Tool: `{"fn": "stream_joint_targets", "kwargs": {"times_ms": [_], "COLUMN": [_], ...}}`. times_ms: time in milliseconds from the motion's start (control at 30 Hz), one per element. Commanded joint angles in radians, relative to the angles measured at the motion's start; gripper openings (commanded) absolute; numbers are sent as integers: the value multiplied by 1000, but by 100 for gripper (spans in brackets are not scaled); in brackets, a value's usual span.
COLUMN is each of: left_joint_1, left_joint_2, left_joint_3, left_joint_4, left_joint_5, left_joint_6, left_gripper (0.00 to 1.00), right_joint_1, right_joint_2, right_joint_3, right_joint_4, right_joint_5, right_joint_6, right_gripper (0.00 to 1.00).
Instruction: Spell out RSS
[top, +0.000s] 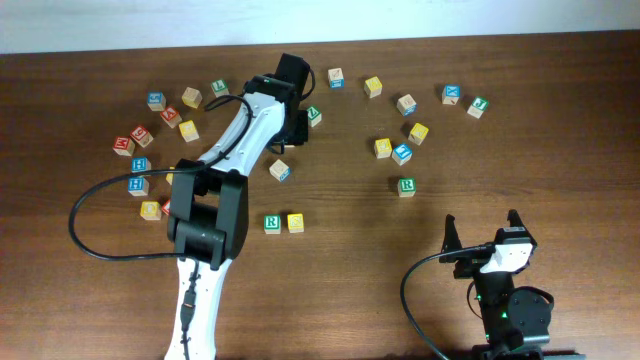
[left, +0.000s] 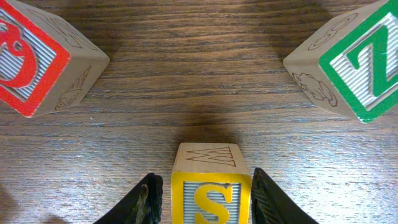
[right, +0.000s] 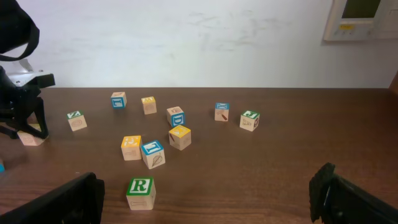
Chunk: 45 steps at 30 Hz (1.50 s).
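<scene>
My left gripper (left: 205, 175) stood low over the table (top: 560, 150), its jaws spread around the S cube (left: 211, 196), a yellow-faced block sitting flat on the wood. The finger at the cube's 3 o'clock looked to be against its side. A dark sliver of gap showed between the cube and the other finger (left: 148, 202) (straddling, then, rather than pinching). In that wrist view a red-lettered cube (left: 37, 68) lay at 10 o'clock of the S cube and a green Z cube (left: 354, 62) at 2 o'clock, both well apart from it.

From overhead, the R cube (top: 271, 223) lay toward 6 o'clock of the table's middle. A yellow cube (top: 295, 222) lay just apart from it at its 3 o'clock, and I could not read that one's letter. The S cube was at roughly 12 o'clock from that pair, well apart and mostly hidden under my left arm. A second green R cube (top: 406, 186) lay off toward 2 o'clock of the pair. My right gripper (top: 482, 228) sat near the table's 5 o'clock edge, jaws wide apart and holding nothing.
</scene>
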Motion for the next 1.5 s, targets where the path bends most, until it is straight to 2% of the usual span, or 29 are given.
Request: {"fn": "stream_joint_targets", "kwargs": {"times_ms": [0, 67, 233, 467, 567, 733, 900, 1200, 1467], "left_joint_1": [-3, -3, -3, -3, -3, -3, -11, -78, -88], "left_joint_2": [18, 18, 16, -56, -146, -294, -328, -390, -630], "left_joint_3": [10, 10, 13, 14, 14, 14, 10, 4, 1], "left_joint_4": [2, 2, 7, -19, -77, -232, -426, -605, -728], "left_joint_5": [8, 7, 7, 8, 13, 169, 282, 282, 255], "left_joint_6": [1, 1, 1, 0, 0, 0, 0, 9, 24], "left_gripper": [32, 27, 23, 25, 22, 24, 22, 22, 20], "right_joint_1": [-7, -7, -7, -7, -7, -7, -7, -7, -7], "right_joint_2": [-6, -6, -6, -6, -6, -6, -6, -6, -6], "right_joint_3": [-5, -5, -5, -5, -5, -5, -5, -5, -5], "right_joint_4": [-7, -7, -7, -7, -7, -7, -7, -7, -7], "right_joint_5": [9, 8, 8, 9, 9, 9, 9, 9, 9], "right_joint_6": [5, 5, 5, 5, 5, 5, 5, 5, 5], "right_gripper": [98, 98, 98, 98, 98, 98, 98, 98, 98]}}
